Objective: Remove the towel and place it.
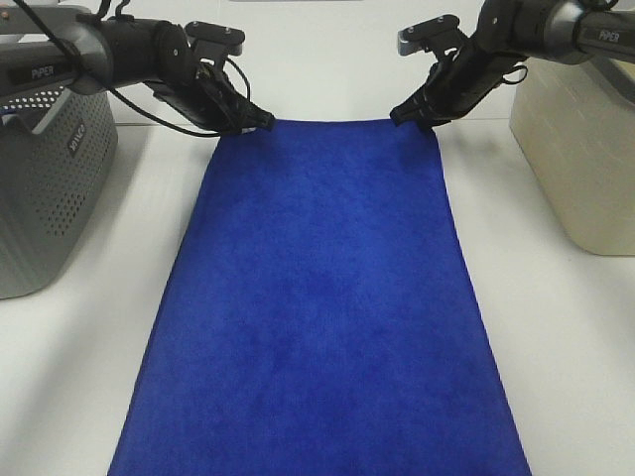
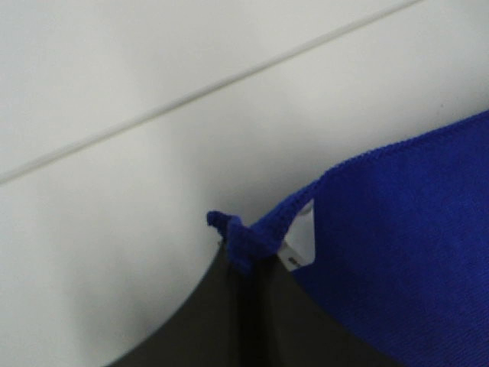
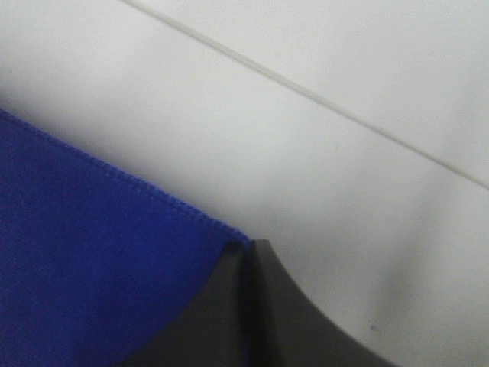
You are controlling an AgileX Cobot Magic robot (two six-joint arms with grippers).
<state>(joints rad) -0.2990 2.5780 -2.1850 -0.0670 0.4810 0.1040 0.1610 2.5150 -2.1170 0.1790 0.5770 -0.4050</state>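
The royal-blue towel (image 1: 322, 307) lies spread flat and lengthwise down the white table, running off the near edge of the exterior view. My left gripper (image 1: 260, 122) is shut on its far left corner; in the left wrist view the pinched corner (image 2: 237, 238) bunches between the dark fingers (image 2: 199, 321), with the small white tag (image 2: 302, 241) beside it. My right gripper (image 1: 407, 115) is shut on the far right corner; in the right wrist view the towel's edge (image 3: 114, 252) runs into the closed dark fingers (image 3: 283, 321).
A grey perforated basket (image 1: 45, 188) stands at the left edge of the table. A cream basket (image 1: 580, 149) stands at the right edge. A thin seam line (image 2: 191, 95) crosses the white table behind the towel.
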